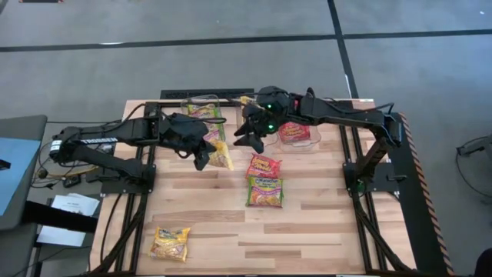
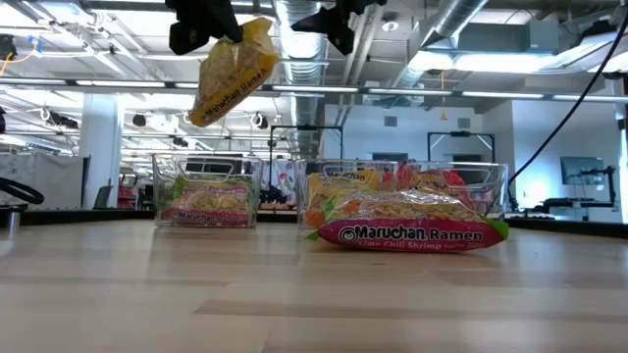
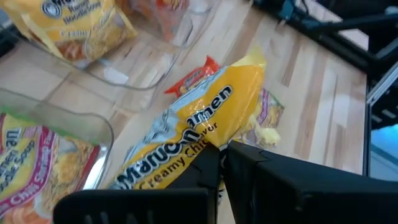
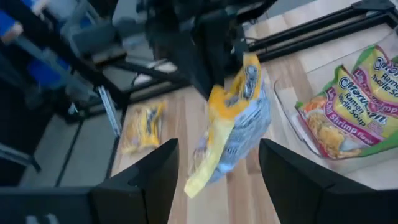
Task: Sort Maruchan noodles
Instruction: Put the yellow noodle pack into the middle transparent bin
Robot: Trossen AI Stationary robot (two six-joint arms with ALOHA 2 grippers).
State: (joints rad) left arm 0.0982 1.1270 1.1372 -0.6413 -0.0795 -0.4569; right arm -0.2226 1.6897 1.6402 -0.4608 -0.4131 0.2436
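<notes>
Item: yellow packet [image 1: 221,155], clamped in the left gripper [image 1: 204,156] jaws, hanging clear of the tabletop [image 1: 323,231], presumably for binning. Right gripper [image 1: 247,136]: jaws apart, empty, just beside it, likely awaiting handover.

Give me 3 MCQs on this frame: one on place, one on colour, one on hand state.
1. Where is the yellow packet held by the left hand?
A. In the air above the table
B. Flat on the table
C. Inside a bin

2. The lone packet near the table's front-left corner is:
A. Green
B. Yellow
C. Blue

3. The right hand is:
A. Shut on a packet
B. Open, empty
C. Out of view

Answers:
1 A: the low view shows it hanging clear of the wood.
2 B: its wrapper is yellow.
3 B: the right wrist view shows its fingers spread, holding nothing.
</notes>
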